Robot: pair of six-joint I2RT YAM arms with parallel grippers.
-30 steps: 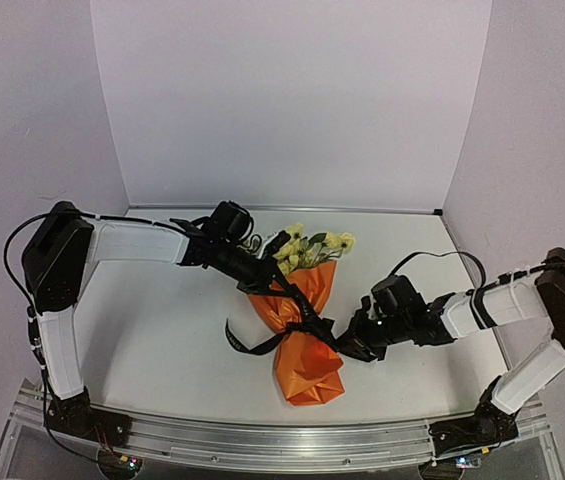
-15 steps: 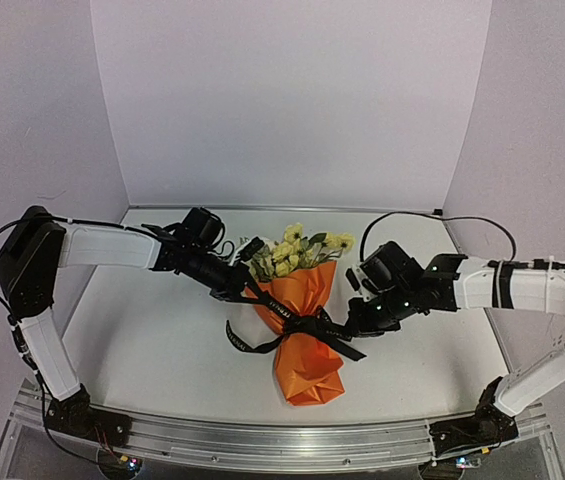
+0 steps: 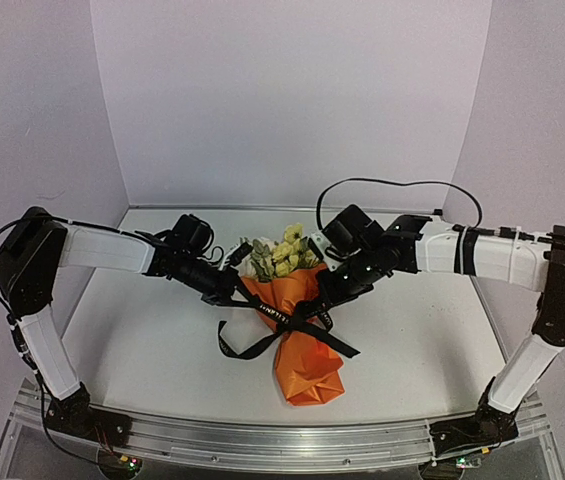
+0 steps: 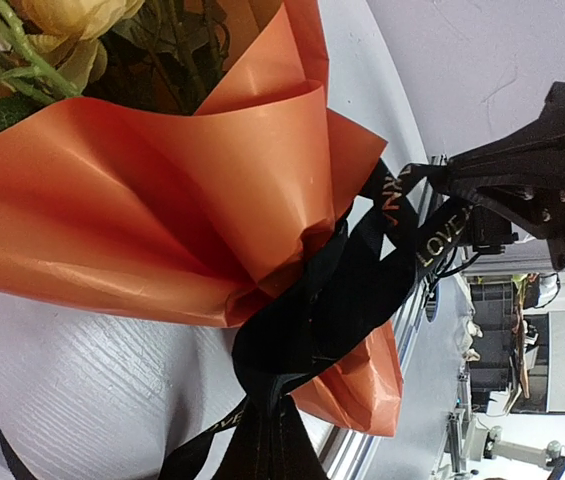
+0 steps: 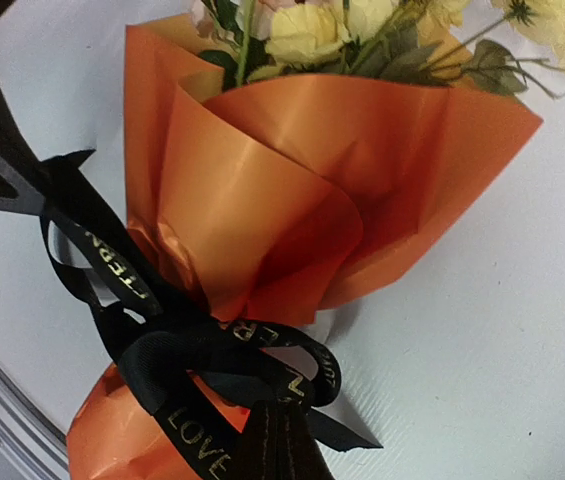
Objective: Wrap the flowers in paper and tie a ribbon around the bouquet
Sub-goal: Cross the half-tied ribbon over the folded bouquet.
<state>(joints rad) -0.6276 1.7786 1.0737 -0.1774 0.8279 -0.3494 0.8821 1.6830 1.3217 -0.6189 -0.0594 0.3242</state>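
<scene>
The left arm [image 3: 102, 246] reaches in from the left side of the white bench [image 3: 142, 350] and stays low over its surface. The left fingers [image 3: 230, 293] sit just beside the upper left edge of the bouquet [image 3: 297, 320]. They are pinched together on a strand of the ribbon [image 3: 284, 322]. In the left wrist view the black band runs straight into their closed tips at the bottom of the frame.

The bouquet lies flat on the middle of the bench, with its blooms toward the back wall and its folded end toward the near edge. The flowers [image 3: 284, 255] are pale yellow and cream with green leaves, and they stick out of the open mouth of the paper [image 3: 307, 365]. The paper shows its orange face and flares wide above a narrow waist. The ribbon circles the paper at that waist in a bunch of crossing bands; whether they form a knot cannot be told. One tail droops onto the bench to the left of the cone, and a free tail lies on the bench to its right. Pale lettering is printed along the ribbon, and the word LOVE can be read in both wrist views.

The right fingers [image 3: 324, 298] come down at a slant beside the bouquet's right edge, just above the waist. They are closed on another strand of the ribbon, which runs from their tips to the gathered bands. The right arm [image 3: 492, 255] stretches in from the right side, with a black cable [image 3: 392, 183] arching above it.
</scene>
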